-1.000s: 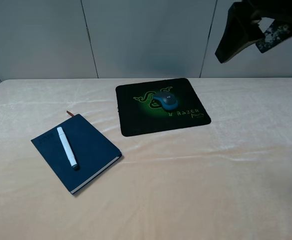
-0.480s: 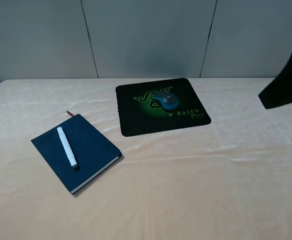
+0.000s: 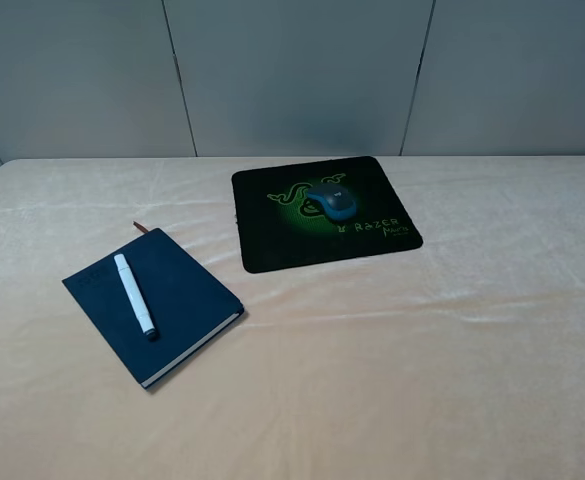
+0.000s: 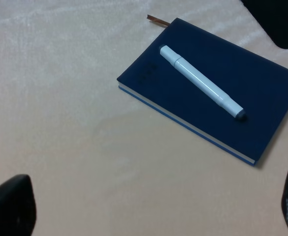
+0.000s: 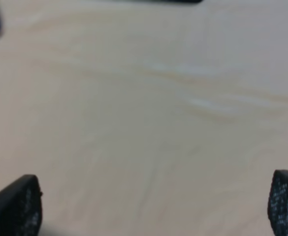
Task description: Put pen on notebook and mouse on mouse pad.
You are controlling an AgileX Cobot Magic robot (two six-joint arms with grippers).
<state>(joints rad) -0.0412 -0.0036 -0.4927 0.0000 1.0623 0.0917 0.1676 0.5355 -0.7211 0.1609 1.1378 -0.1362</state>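
The cloth-covered surface [image 3: 392,380] lies bare of machinery in the high view, the right arm having swung out of sight past the right edge over the last second; neither arm shows there now. That withdrawal reads as the end of the job rather than a pause, since both placements look complete.

On the far side, just right of centre, the black mouse pad [image 3: 272,245] carries the mouse [image 3: 336,201] squarely on its green logo, well inside the edges. At the near left, the navy notebook [image 3: 187,290] lies flat with its ribbon poking out toward the far side, and the white pen [image 3: 135,295] rests along the cover, tip toward the near side, wholly on the book. Neither pair has shifted in the past second.

The left gripper [image 4: 144,206] hangs above the notebook with its fingers set wide apart and nothing between them. The right gripper [image 5: 148,204] is likewise spread and empty over plain cloth, though that wrist view is blurred, probably from motion, and shows little else clearly.
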